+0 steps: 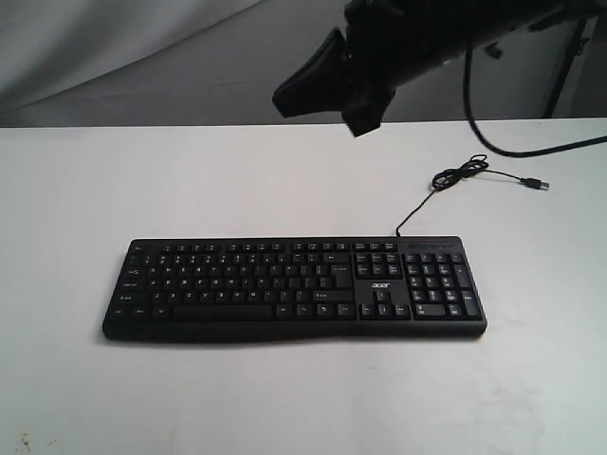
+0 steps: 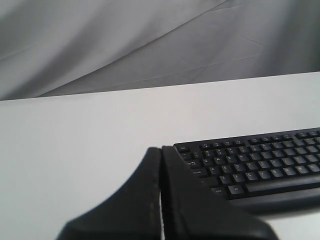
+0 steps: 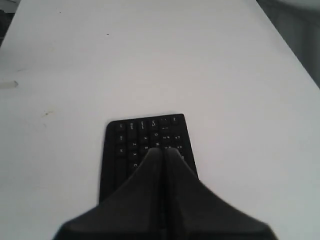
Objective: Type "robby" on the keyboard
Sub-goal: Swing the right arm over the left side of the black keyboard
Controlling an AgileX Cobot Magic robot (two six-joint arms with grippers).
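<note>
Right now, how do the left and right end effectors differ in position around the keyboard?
The right end effector points over the keyboard's keys, while the left end effector has the keyboard off to one side, its tip against bare table. The right one shows in the exterior view, raised above the keyboard; the left one does not. Both are black and shut.

The keyboard (image 1: 294, 289) was black all over, its keys marked with small white legends, and it bore a small white logo (image 1: 380, 285). Its thin cable (image 1: 417, 213) was black too, ending in a dark plug (image 1: 538, 184) with a silvery tip. The counter (image 1: 95, 180) was plain white, with a few faint dark specks in the right wrist view. The backdrop (image 2: 150, 45) was plain grey, shaded lighter and darker. The left gripper (image 2: 161, 148) and right gripper (image 3: 164, 149) were matt black.
</note>
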